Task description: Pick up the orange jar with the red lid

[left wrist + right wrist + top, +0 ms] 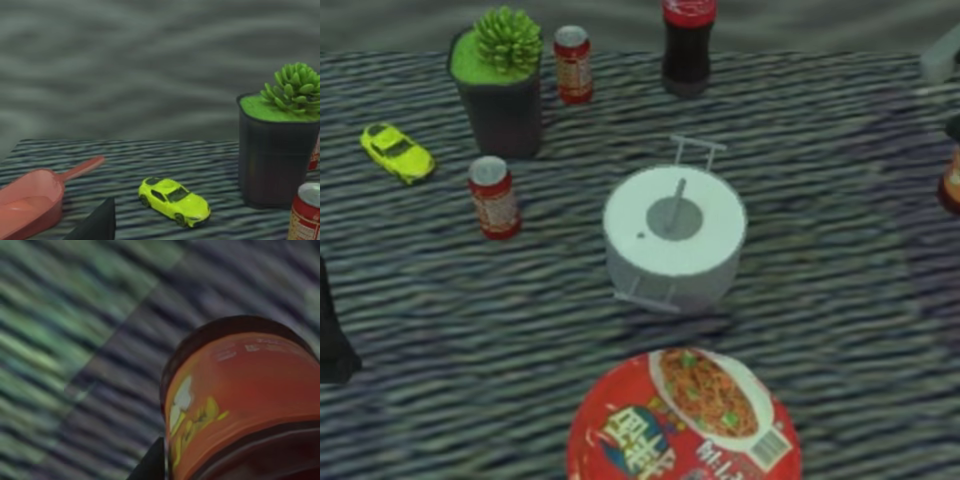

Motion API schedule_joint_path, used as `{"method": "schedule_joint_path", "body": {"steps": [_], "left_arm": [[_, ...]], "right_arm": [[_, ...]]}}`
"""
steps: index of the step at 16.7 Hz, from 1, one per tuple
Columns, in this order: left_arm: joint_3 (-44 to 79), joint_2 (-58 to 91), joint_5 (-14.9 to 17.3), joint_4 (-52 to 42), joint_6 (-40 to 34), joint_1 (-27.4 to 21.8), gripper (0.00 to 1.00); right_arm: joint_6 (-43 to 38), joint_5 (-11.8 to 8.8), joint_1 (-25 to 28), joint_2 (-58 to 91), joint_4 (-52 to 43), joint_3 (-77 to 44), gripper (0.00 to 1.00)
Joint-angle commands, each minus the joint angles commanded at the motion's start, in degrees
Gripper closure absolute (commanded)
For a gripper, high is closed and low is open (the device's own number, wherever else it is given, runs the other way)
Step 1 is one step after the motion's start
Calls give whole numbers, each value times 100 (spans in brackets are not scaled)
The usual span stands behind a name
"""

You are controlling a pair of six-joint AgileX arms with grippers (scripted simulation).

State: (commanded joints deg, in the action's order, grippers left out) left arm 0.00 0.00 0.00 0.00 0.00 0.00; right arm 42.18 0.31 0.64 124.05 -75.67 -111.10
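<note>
- Jar (240, 400): orange body w/ yellow-white label art, dark rim band; fills the right wrist view close up. In top view only a sliver shows at table's (820, 300) far right edge (950, 180).
- Right claw: at far right edge by jar; one dark finger tip (150, 465) just beside jar wall. Opening and grip – cannot tell.
- Left claw: parked at left edge (332, 340), one dark finger (97, 225) seen near yellow toy car (174, 201); opening cannot tell.

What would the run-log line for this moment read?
stage: right arm at jar | target: orange jar with the red lid, top view's right edge | right gripper: close against jar | left arm: parked, left edge
</note>
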Motion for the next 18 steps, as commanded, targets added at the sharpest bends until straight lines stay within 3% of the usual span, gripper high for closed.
{"method": "schedule_joint_path", "body": {"steps": [4, 11, 14, 18], "left_arm": [[0, 0, 0, 0, 0, 0, 0], [0, 0, 0, 0, 0, 0, 0], [0, 0, 0, 0, 0, 0, 0], [0, 0, 0, 0, 0, 0, 0]], "right_arm": [[16, -12, 40, -783, -136, 751, 100], [-192, -13, 75, -736, -136, 734, 100], [-908, -7, 268, -537, -110, 618, 100], [-2554, 0, 661, -212, 4, 387, 100]]}}
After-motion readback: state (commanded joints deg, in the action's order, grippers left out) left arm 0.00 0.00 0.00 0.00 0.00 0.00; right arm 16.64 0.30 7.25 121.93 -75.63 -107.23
